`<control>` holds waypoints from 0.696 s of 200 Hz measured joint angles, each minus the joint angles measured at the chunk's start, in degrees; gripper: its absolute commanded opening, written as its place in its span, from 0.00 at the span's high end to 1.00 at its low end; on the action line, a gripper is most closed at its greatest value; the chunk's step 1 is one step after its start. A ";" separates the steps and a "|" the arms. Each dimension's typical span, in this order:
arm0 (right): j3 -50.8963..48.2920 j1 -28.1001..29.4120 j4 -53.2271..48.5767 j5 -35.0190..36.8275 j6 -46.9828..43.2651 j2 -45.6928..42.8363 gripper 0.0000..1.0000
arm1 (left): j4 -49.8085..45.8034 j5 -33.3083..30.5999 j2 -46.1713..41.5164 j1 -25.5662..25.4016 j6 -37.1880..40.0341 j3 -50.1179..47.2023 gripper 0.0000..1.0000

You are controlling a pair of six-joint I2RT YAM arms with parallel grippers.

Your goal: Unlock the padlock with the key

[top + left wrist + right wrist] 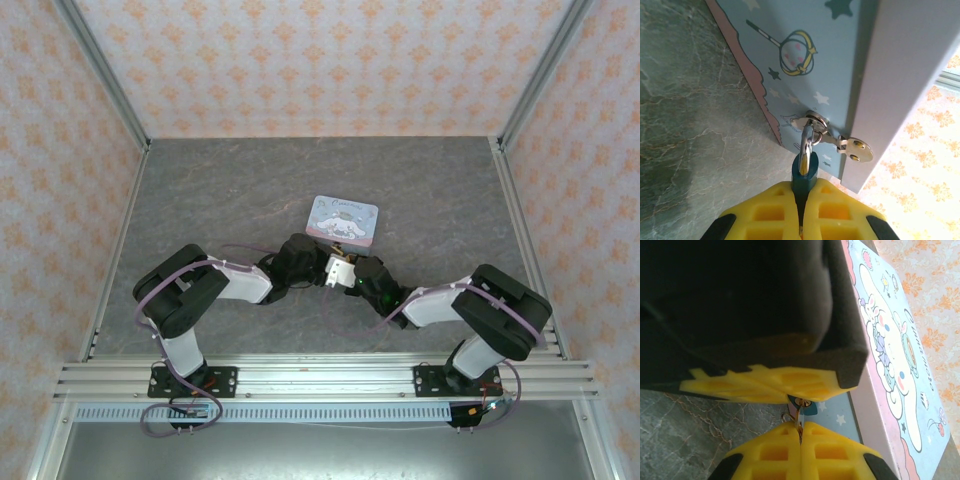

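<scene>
**Pinching lock and key at the tin's edge**

Clamped between the yellow fingers (pixel 770 215) of the left gripper (pixel 802 192), the padlock (pixel 804 172) stands edge-on. Only its dark teal top clears the tips. Its shackle (pixel 807 137) rises from there and passes through a small metal loop (pixel 818 120) on the tin (pixel 790 30). A riveted latch plate (pixel 856 149) lies just beside that loop, against the seam between the tin's blue starred face and its pale grey band.

The right gripper (pixel 801 427) has its fingers pressed tight together on a thin brassy sliver, the key (pixel 800 416). The sliver points up at the padlock's teal body and seems to touch it. Whether it sits in the keyhole cannot be told. The left gripper's fingers cross directly above, nearly touching the right tips, and the black gripper body looms over them.

From above, both grippers meet at the tin's near long edge, left from the left and right from the right, with their arms bent in towards the middle. The tin lies flat and slightly askew at mid-table. The grey marbled tabletop (pixel 250 180) runs open to the left, right and far side of it. Aluminium rails (pixel 110 250) and patterned walls (pixel 320 60) bound it on three sides.
</scene>
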 measured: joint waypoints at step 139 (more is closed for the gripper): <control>-1.60 -4.66 -2.62 -10.60 10.91 -7.32 1.00 | 0.66 0.46 -3.06 -0.15 -0.02 -0.85 1.00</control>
